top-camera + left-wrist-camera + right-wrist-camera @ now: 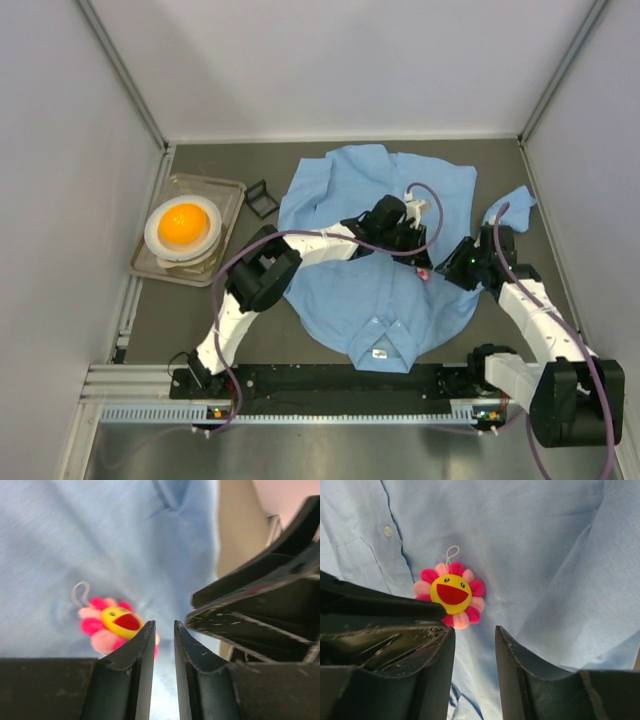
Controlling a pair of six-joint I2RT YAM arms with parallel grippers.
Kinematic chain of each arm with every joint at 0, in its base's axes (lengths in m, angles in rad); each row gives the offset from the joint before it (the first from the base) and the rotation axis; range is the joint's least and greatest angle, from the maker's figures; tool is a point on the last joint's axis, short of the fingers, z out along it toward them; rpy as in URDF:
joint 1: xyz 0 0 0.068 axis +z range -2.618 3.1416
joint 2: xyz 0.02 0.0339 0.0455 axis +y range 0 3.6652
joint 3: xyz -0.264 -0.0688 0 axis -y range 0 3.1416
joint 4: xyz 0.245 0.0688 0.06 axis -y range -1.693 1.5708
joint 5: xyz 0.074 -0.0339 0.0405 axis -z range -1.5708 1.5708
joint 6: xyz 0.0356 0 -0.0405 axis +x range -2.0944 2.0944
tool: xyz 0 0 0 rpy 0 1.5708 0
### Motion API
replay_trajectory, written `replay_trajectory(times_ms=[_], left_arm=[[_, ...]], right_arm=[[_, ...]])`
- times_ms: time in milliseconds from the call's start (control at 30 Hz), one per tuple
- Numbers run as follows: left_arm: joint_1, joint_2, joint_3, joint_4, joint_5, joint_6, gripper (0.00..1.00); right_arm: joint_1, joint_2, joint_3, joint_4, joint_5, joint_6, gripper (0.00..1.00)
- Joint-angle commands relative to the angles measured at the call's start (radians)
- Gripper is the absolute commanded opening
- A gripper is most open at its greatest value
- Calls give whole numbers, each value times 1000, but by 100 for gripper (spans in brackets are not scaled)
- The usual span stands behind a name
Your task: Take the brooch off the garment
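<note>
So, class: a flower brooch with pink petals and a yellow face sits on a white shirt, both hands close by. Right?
No: the shirt is light blue, not white, as the right wrist view shows. The brooch has pink petals and a yellow face, with the left hand and right hand close by.

The work surface is a flat, matte grey-brown table [160, 320] enclosed by plain white panels: a left wall [60, 200], a back wall [340, 60] across the top of the frame, and a right wall [600, 170]. Slim metal posts [120, 70] run diagonally at the upper left and upper right where the panels meet. A slotted aluminium rail [130, 385] and a brushed metal sheet [300, 450] span the bottom edge; lighting is even and diffuse, producing only soft shadows.
</note>
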Motion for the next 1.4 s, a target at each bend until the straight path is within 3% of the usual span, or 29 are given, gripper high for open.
replay_trajectory(times_ms=[0,133,300,567,700,800,933,1100,1267,1367], left_arm=[[41,42,38,-37,-27,19,26],[75,44,-11,-45,-41,23,25],[75,12,-75,-35,-50,40,25],[71,-42,-115,-33,-44,50,25],[66,-48,-106,-45,-49,56,25],[63,-80,-111,-85,-76,79,30],[54,-157,-138,-122,-144,158,50],[9,-278,-253,-58,-223,237,64],[-83,-311,-322,16,-388,359,67],[-124,-291,-324,48,-438,428,60]], right_arm=[[-23,64,-36,148,-55,34,38],[-23,146,-79,284,-167,28,45],[-23,215,-102,395,-243,22,46],[-21,259,-68,432,-198,-36,41],[-21,266,-59,433,-227,-45,33],[-15,232,-67,436,-256,-24,32],[-1,200,-71,430,-275,11,30],[0,183,-80,404,-292,99,29],[0,164,-94,400,-272,137,28],[0,164,-93,410,-266,157,28]])
